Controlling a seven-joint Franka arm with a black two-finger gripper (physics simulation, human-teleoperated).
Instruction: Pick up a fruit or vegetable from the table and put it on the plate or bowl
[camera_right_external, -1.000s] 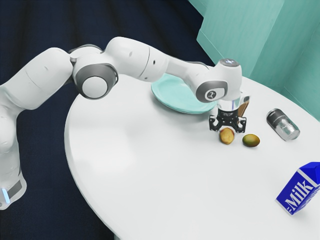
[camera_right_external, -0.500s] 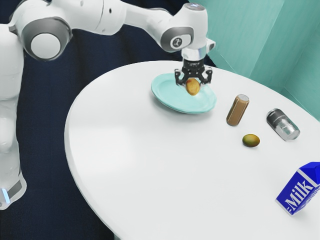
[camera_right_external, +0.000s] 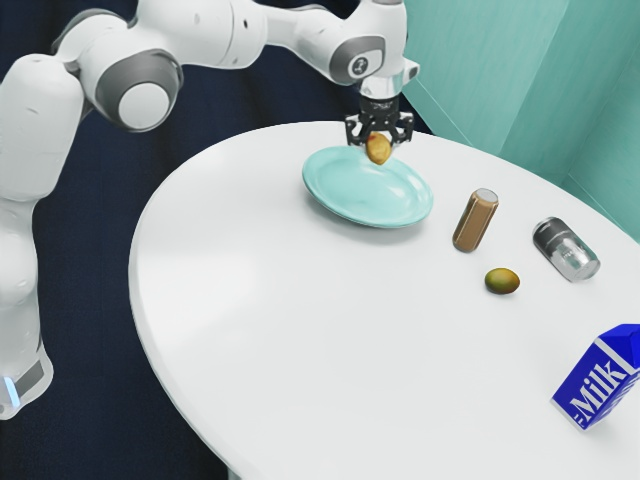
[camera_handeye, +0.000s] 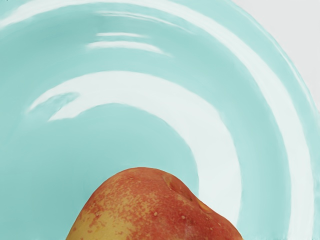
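My gripper (camera_right_external: 379, 143) is shut on a yellow-red pear (camera_right_external: 378, 150) and holds it in the air above the far part of the teal plate (camera_right_external: 350, 195). In the wrist view the pear (camera_handeye: 155, 207) hangs just under my hand, with the plate's glossy teal surface (camera_handeye: 125, 110) beneath it. A second fruit, a small olive-brown one (camera_right_external: 502, 281), lies on the white table toward the exterior view's right.
A brown can (camera_right_external: 475, 219) stands upright just right of the plate. A silver can (camera_right_external: 566, 248) lies on its side further right. A blue milk carton (camera_right_external: 598, 379) sits tilted near the table's right front edge. A teal wall stands behind the table.
I lifted the pear off the table beside the olive fruit and carried it left over the plate. In the last half second it moved a little further back and up.
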